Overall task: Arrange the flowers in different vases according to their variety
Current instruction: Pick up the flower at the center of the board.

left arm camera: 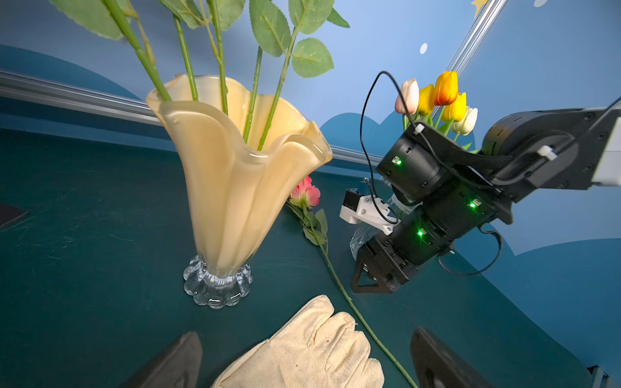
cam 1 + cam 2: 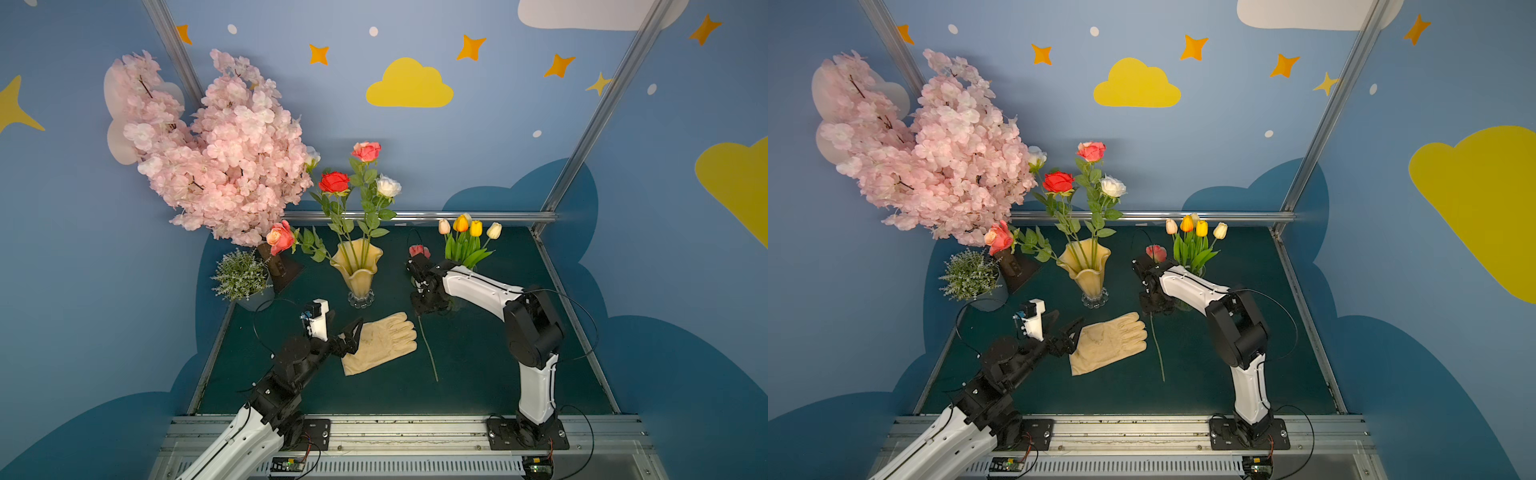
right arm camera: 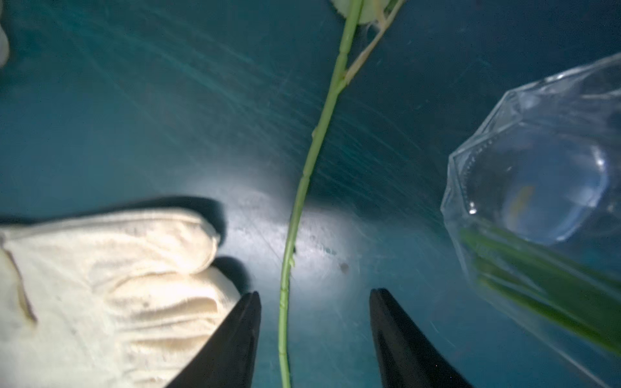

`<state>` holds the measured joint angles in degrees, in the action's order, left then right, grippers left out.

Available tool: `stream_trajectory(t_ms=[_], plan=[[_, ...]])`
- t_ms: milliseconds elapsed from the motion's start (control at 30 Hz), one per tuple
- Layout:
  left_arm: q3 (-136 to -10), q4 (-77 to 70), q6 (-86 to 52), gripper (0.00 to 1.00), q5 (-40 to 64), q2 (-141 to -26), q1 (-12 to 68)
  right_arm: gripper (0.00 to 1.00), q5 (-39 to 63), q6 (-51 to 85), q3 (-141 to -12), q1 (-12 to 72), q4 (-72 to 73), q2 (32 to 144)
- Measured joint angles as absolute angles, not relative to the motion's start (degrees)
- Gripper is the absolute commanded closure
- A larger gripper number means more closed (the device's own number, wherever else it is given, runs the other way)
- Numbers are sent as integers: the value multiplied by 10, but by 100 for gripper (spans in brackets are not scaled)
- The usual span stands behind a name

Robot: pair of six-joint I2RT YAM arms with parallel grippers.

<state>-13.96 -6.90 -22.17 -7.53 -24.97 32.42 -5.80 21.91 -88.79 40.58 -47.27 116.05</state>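
A pink long-stemmed rose point(image 2: 427, 349) is laid flat on the dark green tabletop point(image 2: 490, 374) at the centre of both top views. It is flanked by a cream fabric glove point(image 2: 382, 343) and a clear ribbed glass vase point(image 3: 537, 174) filled with tulips point(image 2: 467, 232). Its stem is straddled, untouched, by the parted right claw point(image 3: 316, 291). The left claw point(image 1: 304, 334) is spread wide at the glove, empty. Other roses point(image 2: 334, 183) are held in the amber wavy-rimmed vase point(image 2: 359, 266).

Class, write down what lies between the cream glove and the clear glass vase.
The loose rose's stem, which the right gripper straddles; clearest in the right wrist view.
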Motion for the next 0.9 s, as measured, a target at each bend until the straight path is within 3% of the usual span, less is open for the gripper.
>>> stream_trajectory(t_ms=[300,600,900], plan=[[-140,-69,-220,0,-75,-251,324,58,-59,219,-963,389,-480,1247],[-140,-69,-220,0,-74,-252,324,75,-38,219,-995,369,-478,1273],[-140,-69,-220,0,-74,-255,324,100,-34,219,-1012,368,-481,1284]])
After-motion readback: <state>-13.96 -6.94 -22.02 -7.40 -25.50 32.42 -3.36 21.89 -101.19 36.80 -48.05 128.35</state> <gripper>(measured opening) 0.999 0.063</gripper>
